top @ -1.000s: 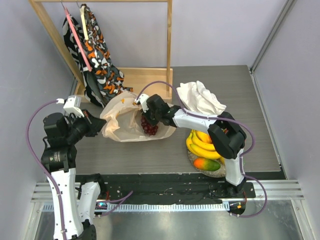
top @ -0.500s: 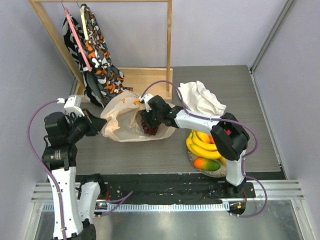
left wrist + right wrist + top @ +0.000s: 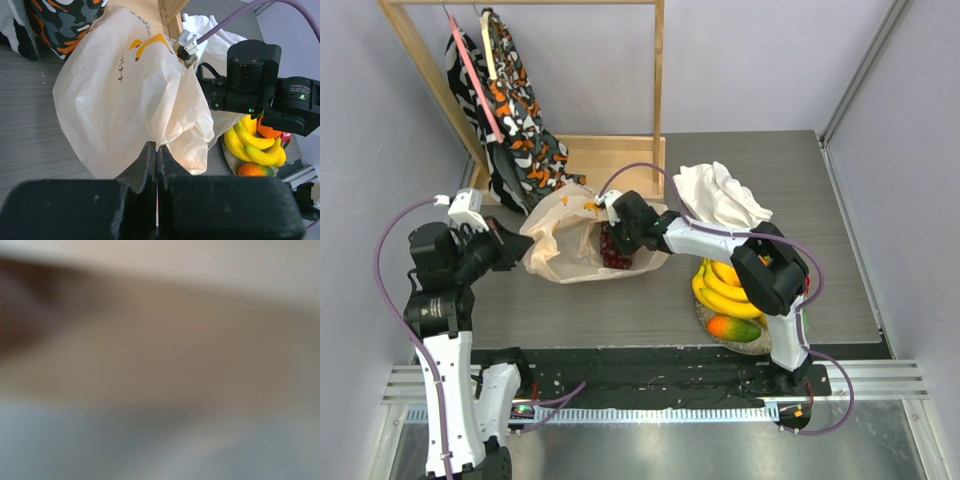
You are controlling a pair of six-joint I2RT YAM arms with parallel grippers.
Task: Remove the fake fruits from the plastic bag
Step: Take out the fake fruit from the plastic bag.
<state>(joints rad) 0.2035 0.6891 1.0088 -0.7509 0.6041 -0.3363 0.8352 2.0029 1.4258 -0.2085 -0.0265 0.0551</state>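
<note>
Quick count first: one plastic bag [image 3: 560, 245], two arms, one white cloth [image 3: 720, 195], and two patterned fabrics [image 3: 515, 110] hanging on the wooden rack [image 3: 658, 70]. For fruit I get one bunch of grapes [image 3: 614, 252] sitting inside the bag, plus a pile out on the tabletop [image 3: 620, 300] to the right: one banana bunch [image 3: 725, 288], one mango [image 3: 735, 328], one orange [image 3: 267, 130], and a sliver of pink dragon fruit [image 3: 286, 137] peeking out behind.

The bag lies at the back left of the tabletop, its far side pushed up against the rack's base and the orange-patterned fabric. The left wall is close by, so that side is tight. In front of the bag there's a bare strip of tabletop running to the near edge, and more bare surface to the right of the fruit pile.

The bag's long axis runs left to right in the top view. Its mouth faces up, and its crumpled left end points at the left arm.

The left end effector [image 3: 156, 150] has its fingers pressed together on the bag's left edge, with the film pinched between them. The right end effector [image 3: 618, 238] is poked into the bag mouth right by the grapes. Its wrist view is a beige blur, so I honestly can't tell whether it's open or has hold of anything.
</note>
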